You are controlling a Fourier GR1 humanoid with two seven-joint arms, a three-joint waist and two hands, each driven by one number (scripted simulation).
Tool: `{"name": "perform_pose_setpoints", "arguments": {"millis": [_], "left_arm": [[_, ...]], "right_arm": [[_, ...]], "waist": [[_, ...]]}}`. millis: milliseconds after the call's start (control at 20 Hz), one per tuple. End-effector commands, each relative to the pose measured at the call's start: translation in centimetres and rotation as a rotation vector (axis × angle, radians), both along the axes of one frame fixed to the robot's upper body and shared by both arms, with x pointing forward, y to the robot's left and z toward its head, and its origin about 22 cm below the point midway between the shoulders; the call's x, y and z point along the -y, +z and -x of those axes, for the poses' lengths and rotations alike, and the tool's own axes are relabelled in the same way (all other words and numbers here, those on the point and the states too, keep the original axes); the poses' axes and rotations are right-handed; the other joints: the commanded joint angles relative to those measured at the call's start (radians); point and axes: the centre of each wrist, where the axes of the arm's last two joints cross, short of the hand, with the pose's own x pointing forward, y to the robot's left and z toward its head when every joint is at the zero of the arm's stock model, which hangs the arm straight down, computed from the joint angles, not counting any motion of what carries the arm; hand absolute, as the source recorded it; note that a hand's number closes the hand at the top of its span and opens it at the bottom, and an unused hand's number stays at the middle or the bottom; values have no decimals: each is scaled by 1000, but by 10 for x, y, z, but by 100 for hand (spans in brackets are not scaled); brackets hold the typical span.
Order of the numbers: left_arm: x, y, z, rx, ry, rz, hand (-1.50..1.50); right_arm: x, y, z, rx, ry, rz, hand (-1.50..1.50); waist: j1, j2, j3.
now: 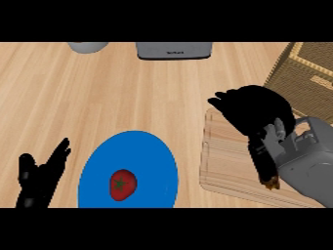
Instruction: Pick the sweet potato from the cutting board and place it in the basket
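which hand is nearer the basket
Right. The right hand is over the cutting board, just beside the basket; the left hand rests far across, beyond the blue plate.

No text can be read anywhere; the grey appliance [175,50] at the counter's far edge carries a small dark mark, too blurred to make out.
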Motion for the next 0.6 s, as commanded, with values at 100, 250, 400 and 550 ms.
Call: {"name": "perform_pose_setpoints", "arguments": {"millis": [100, 250, 400, 550], "left_arm": [[-9, -16, 0, -76, 20, 5, 0], [-2, -6, 2, -63, -9, 10, 0], [2, -22, -3, -73, 4, 15, 0], [-4, -19, 6, -86, 14, 7, 0]], "right_arm": [[17, -33, 18, 33, -103, 80, -150], [17, -52, 18, 12, -92, 154, -150], [10, -71, 12, -8, -114, 184, -150], [36, -62, 24, -3, -115, 156, -150]], "waist": [[8, 12, -9], [18, 13, -9], [20, 16, -10], [14, 12, -9]]}}
